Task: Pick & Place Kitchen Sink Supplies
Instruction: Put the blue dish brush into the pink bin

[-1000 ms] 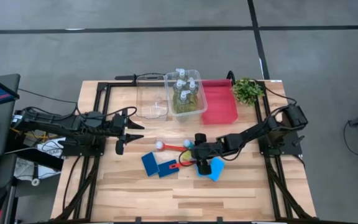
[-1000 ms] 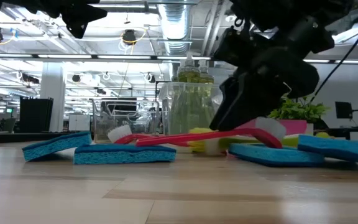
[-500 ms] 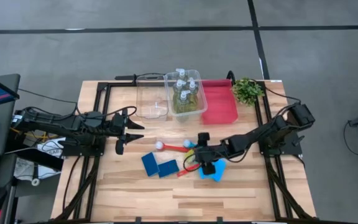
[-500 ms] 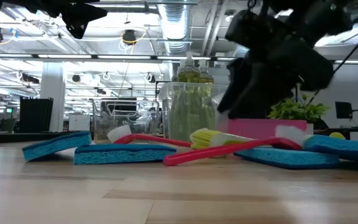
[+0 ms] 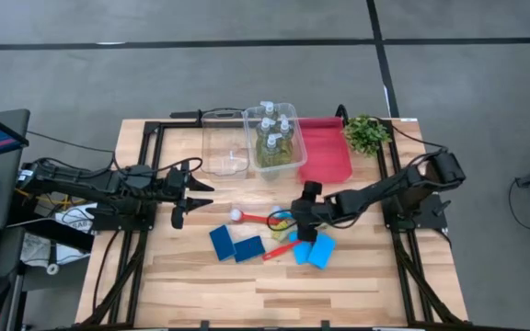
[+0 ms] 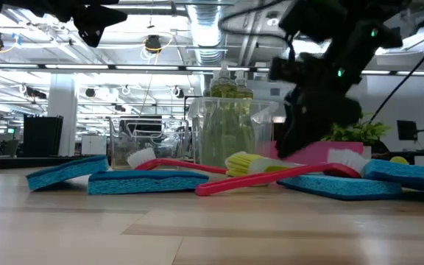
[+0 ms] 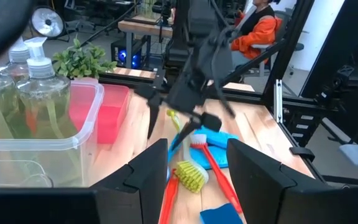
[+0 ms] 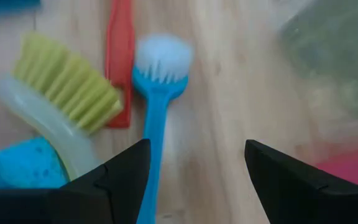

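Right gripper (image 5: 303,214) open, empty, hovering over the teal brush (image 8: 156,106); yellow brush (image 8: 61,106) just beside. Left gripper (image 5: 201,195) open, parked well apart

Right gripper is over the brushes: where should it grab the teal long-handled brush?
Grip the teal long-handled brush mid-handle, descending from above with the open right gripper straddling it. It lies flat on the wooden table; the handle is slim and mostly bare, though the yellow-green bristled brush crowds one side.

On the surface (image 5: 191,276), the bottles (image 5: 272,129) stand in a bin (image 5: 289,158) between another bin (image 5: 223,153) and the tray (image 5: 325,161). Sponges (image 5: 235,245) and brushes (image 5: 256,218) lie nearer the front.
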